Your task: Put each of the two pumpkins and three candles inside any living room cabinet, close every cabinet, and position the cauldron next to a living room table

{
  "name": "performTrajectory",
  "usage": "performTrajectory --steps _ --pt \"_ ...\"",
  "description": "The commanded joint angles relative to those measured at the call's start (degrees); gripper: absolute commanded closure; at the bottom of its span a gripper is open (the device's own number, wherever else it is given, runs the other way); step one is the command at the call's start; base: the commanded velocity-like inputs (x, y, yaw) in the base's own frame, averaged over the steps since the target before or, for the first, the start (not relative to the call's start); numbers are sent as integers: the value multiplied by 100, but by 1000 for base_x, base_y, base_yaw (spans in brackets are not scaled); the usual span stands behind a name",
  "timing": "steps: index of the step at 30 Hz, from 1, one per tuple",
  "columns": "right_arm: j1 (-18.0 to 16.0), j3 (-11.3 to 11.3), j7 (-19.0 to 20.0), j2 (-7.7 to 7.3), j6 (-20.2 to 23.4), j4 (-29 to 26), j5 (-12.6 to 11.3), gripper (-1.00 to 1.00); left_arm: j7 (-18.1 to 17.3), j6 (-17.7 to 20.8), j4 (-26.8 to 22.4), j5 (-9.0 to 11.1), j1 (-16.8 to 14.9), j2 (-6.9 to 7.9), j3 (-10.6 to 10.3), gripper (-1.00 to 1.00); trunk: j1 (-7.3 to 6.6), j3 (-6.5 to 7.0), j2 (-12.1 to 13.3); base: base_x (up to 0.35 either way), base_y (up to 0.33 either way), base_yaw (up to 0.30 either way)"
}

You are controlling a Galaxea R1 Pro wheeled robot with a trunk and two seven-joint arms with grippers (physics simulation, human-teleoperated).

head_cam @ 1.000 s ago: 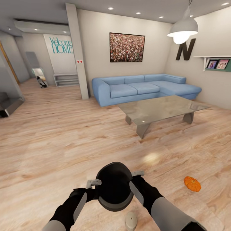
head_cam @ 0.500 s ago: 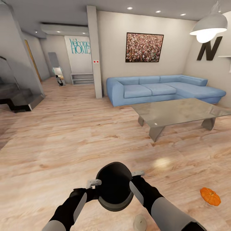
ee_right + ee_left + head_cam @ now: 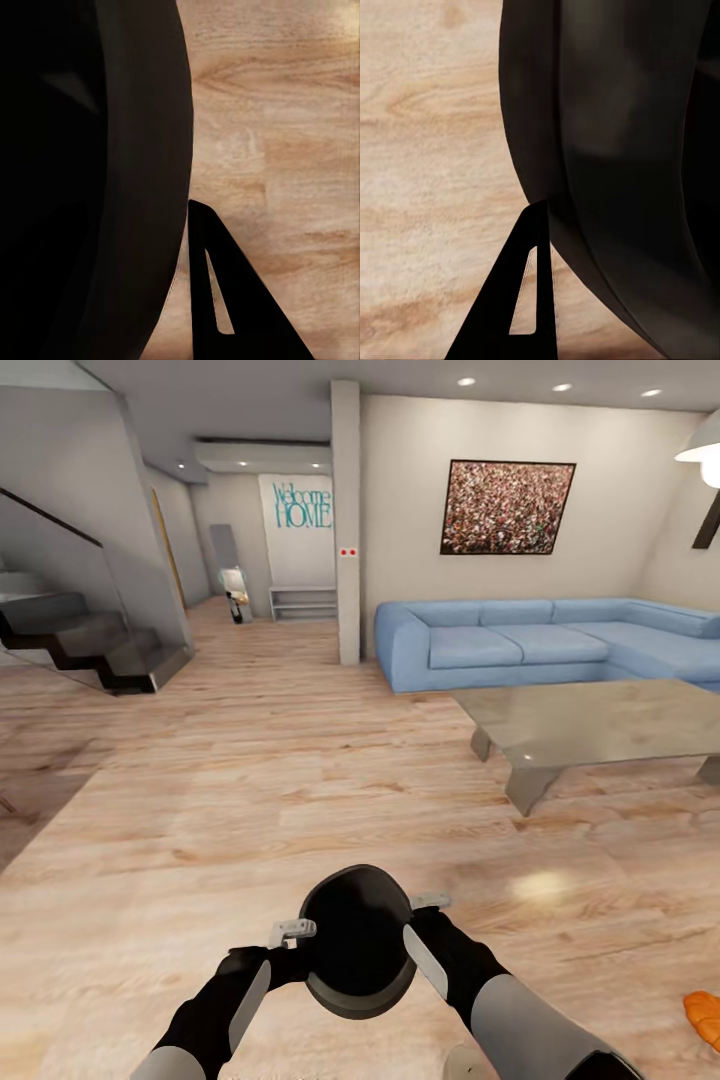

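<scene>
The view has swung left, coffee table (image 3: 600,725) and pumpkin (image 3: 705,1015) sliding right, while both end effectors grip the cauldron (image 3: 357,950), undelivered.

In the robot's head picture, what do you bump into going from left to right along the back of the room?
Dark stairs → "Welcome Home" sign → grey pillar → speckled painting → hanging lamp.

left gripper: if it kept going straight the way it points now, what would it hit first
Probably the wooden floor. The left gripper already sits against the cauldron, whose dark wall runs alongside its finger. Past the fingertip only floor shows, though depth is unclear.
</scene>
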Motion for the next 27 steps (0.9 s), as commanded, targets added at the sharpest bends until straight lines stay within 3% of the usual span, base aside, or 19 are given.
performTrajectory --steps 1,9,27 --pt "-4 33 100 40 -45 -72 -186 100 -12 31 -4 216 -5 -4 -10 100 -1 -5 -3 0 0 281" --pt "-4 33 102 40 -45 -72 -187 100 -12 31 -4 217 -5 -4 -11 100 -1 -5 -3 106 77 221" --pt "-4 34 102 45 -48 -73 -187 100 -12 31 -4 214 -5 -4 -13 100 -1 -5 -3 222 213 5"
